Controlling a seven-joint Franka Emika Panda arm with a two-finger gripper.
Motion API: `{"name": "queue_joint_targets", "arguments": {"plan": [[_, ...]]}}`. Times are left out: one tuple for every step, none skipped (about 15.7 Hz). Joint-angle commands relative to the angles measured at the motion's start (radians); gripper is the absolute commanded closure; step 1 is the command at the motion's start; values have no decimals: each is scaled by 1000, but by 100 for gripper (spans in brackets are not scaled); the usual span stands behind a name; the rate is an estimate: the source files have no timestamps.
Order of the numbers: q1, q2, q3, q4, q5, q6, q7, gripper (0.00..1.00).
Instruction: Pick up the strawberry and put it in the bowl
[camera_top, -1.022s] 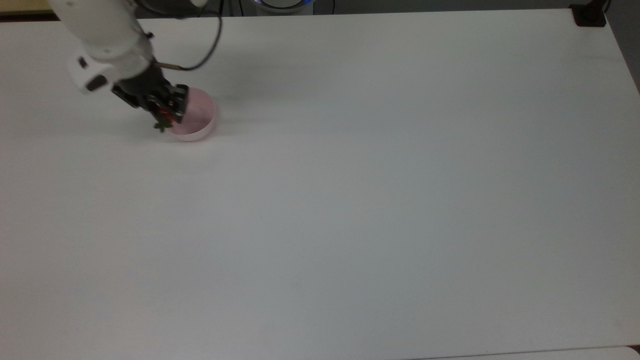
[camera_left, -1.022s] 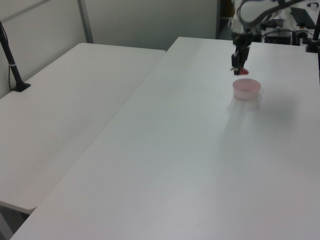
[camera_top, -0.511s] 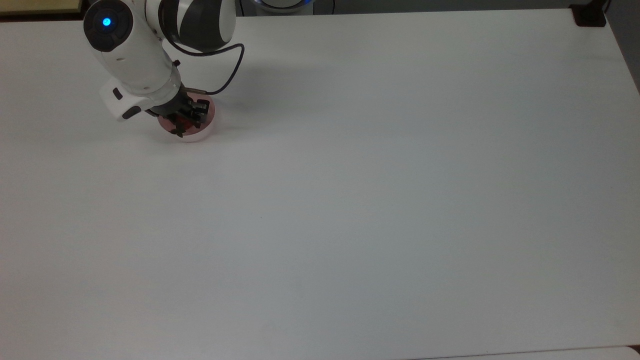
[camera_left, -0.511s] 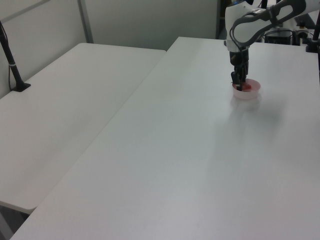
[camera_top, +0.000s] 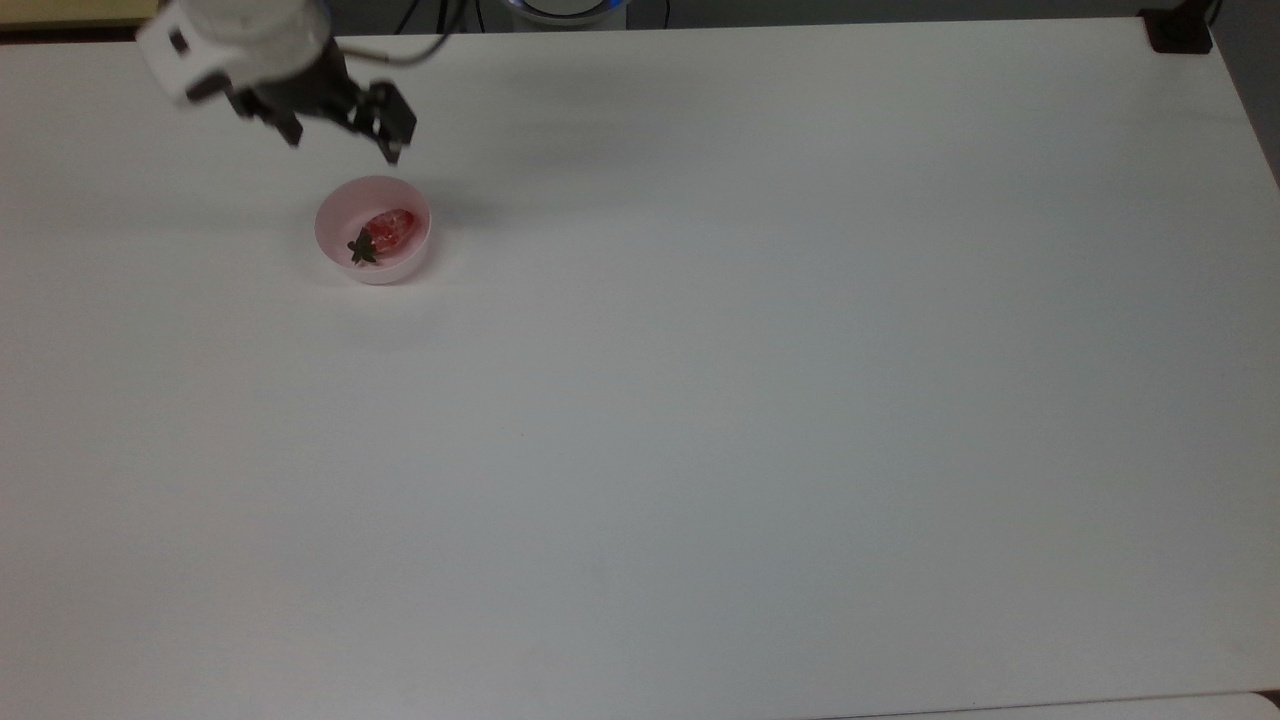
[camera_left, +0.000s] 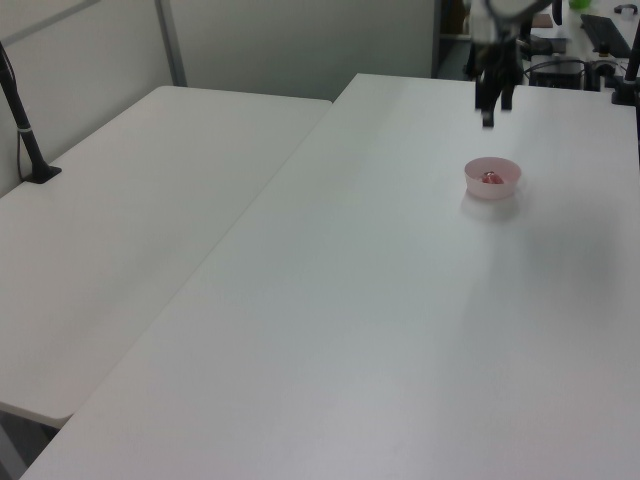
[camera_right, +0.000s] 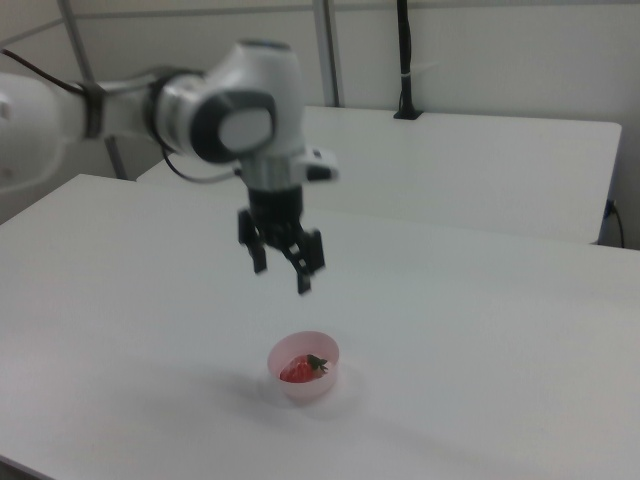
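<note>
The white, round-jointed robot arm (camera_right: 230, 115) reaches in from the right view's left, wrist turned straight down. Its black two-finger pincer (camera_right: 282, 268) (camera_top: 343, 133) (camera_left: 493, 107) hangs in the air, fingers spread apart, holding nothing.

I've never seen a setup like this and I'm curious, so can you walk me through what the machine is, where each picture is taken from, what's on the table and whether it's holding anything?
The machine is a white jointed robot arm ending in a black two-finger gripper. The three pictures show one moment: the top view looks down on the white table, while the left view and right view look across it from opposite sides. On the table stands a small round pale pink plastic bowl, and lying inside it is a small glossy red strawberry with a dark green leafy cap. The gripper hangs in the air above the bowl, fingers spread apart, holding nothing. So the strawberry is already in the bowl.
</note>
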Motion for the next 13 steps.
{"name": "queue_joint_targets", "arguments": {"plan": [[58, -166, -3, -14, -5, -75, 115, 0], [76, -197, -9, -14, -5, -91, 134, 0], [101, -222, -15, -14, -5, -105, 148, 0], [122, -243, -24, -16, -8, -112, 151, 0], [148, -252, -27, -20, -14, -105, 151, 0], [164, -250, -27, -20, -17, -100, 148, 0], [167, -246, -27, -19, -19, -82, 137, 0], [167, -245, -27, -17, -19, -42, 135, 0], [167, -240, -27, -16, -17, -1, 132, 0], [167, -233, -21, -14, -20, 18, 107, 0], [167, -214, -20, -11, -20, 21, 61, 0], [166, -202, -20, 9, -20, 20, 21, 0], [164, -191, -20, 30, -19, 12, -2, 0]]}}
